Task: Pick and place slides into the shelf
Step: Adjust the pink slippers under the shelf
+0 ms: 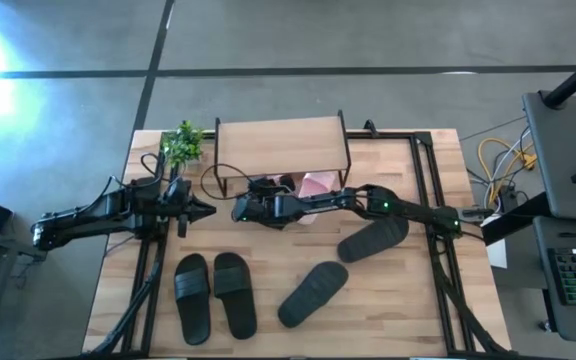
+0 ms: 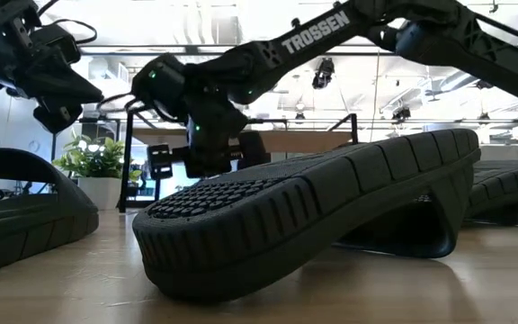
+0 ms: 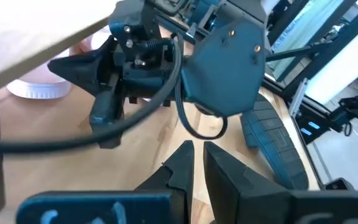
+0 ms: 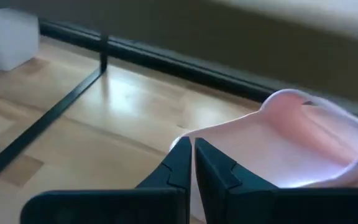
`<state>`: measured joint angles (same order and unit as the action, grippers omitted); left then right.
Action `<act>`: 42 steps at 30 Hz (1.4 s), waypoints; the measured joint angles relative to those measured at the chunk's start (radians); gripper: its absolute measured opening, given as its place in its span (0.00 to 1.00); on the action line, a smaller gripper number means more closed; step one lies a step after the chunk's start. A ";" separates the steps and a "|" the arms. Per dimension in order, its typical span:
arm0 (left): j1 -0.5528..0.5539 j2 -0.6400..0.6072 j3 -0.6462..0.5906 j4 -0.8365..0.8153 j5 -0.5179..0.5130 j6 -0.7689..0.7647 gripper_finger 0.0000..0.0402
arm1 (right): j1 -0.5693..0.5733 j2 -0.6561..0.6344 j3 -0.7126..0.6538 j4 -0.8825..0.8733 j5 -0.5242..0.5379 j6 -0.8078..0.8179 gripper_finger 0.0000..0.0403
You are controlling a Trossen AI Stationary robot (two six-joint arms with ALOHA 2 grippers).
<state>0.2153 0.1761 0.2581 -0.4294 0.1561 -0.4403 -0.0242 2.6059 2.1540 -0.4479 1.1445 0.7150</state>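
The right gripper (image 1: 243,210), fingers pressed nearly together and pinching nothing, sits at the shelf's (image 1: 280,146) front edge. The pink slide (image 4: 303,146) lies under the shelf at its two o'clock, long axis running front to back. The left gripper (image 1: 205,210) waits at nine o'clock, fingers almost touching; the right is nearer.

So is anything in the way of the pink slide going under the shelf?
Nothing visible. The right gripper is just short of the pink slide at the shelf front, and bare wood lies beyond it.

Grey concrete floor (image 1: 368,35), wooden table (image 1: 388,310), potted plant (image 1: 182,143), bright ceiling lights (image 2: 268,27)
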 joint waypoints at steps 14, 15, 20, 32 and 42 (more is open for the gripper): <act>0.000 0.000 0.000 0.001 0.030 0.000 0.05 | -0.060 -0.005 -0.099 -0.137 0.055 0.242 0.03; 0.000 0.000 0.000 0.001 0.030 0.000 0.05 | -0.067 -0.005 -0.111 -0.138 0.047 0.257 0.03; 0.001 0.000 0.000 0.001 0.031 0.000 0.05 | -0.087 -0.012 -0.153 -0.129 -0.064 0.242 0.03; 0.001 -0.001 0.000 0.001 0.031 0.002 0.05 | 0.036 -0.060 -0.135 -0.331 -0.180 0.228 0.03; 0.000 -0.001 0.000 0.002 0.029 0.003 0.05 | 0.157 -0.129 -0.080 -0.718 -0.088 0.545 0.03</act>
<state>0.2157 0.1755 0.2581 -0.4277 0.1856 -0.4374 0.1329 2.4767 2.0738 -1.1657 1.0560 1.2599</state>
